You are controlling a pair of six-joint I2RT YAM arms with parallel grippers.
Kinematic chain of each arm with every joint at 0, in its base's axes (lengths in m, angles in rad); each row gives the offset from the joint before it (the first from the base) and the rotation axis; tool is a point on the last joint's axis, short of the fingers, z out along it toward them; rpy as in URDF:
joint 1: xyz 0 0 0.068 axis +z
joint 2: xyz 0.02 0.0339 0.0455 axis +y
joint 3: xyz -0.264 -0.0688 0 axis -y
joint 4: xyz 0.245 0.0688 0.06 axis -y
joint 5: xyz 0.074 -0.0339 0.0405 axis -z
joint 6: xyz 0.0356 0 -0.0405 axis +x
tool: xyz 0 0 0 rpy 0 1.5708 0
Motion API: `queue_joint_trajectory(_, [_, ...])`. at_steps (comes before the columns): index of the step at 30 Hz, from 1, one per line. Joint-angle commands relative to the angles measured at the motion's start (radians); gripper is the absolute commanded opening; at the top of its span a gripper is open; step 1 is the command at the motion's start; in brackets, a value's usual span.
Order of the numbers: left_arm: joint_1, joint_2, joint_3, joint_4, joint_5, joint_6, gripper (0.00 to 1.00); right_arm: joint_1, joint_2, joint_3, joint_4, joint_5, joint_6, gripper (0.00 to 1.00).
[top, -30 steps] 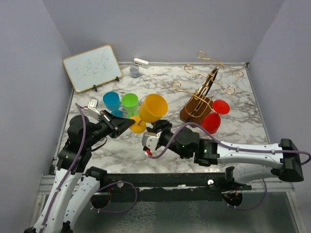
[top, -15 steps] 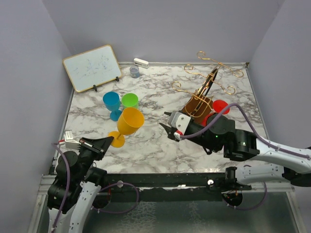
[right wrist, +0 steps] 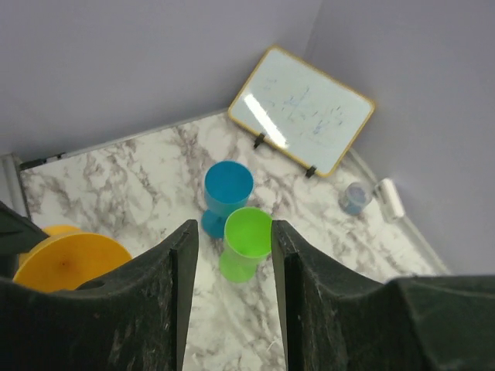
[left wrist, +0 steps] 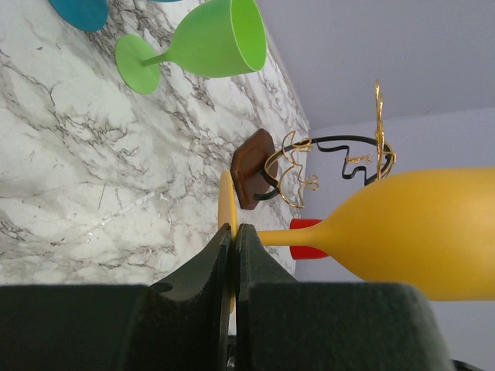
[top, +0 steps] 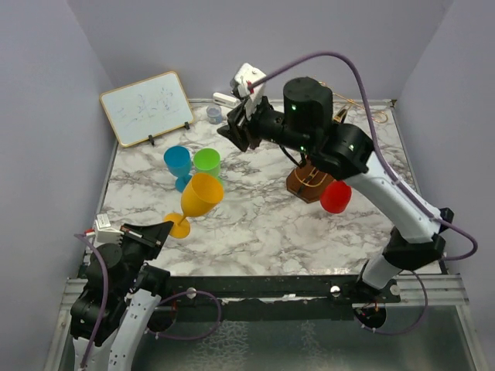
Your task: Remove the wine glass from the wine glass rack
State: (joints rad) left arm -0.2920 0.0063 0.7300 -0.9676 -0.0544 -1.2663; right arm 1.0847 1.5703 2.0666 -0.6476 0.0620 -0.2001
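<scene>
Top of desk (top: pixel 263 224): marble-patterned, smooth, faint sheen.
The yellow wine glass (top: pixel 199 197) and green wine glass (left wrist: pixel 216 48): opaque plastic, smooth, satin.
The wine glass rack (left wrist: pixel 303 183): shiny gold metal wire; base (left wrist: pixel 249 166) dark polished wood.
The whiteboard (right wrist: pixel 302 108): glossy face, pale wood frame.
The left gripper (left wrist: pixel 233 236): matt black plastic.

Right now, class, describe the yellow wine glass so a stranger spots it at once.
Find the marble table and its left side, by the whiteboard. Nearer than the blue glass and green glass leans the yellow glass, tilted where they stand upright, its foot pinched in the left pincer.
</scene>
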Motion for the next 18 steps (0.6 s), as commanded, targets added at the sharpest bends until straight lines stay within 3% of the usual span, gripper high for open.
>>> queue_joint_trajectory(1, [-0.002,-0.014,0.021,-0.025,-0.019,-0.024,0.00,-0.110,0.126,0.160,-0.235,-0.451,0.179,0.44])
queue_joint_trajectory(9, [-0.002,-0.014,0.020,-0.022,-0.015,-0.017,0.00,-0.126,0.167,0.114,-0.285,-0.707,0.199,0.45])
queue_joint_trajectory(18, [-0.004,-0.014,0.023,-0.011,-0.019,-0.010,0.00,-0.126,0.172,0.066,-0.274,-0.616,0.195,0.45])
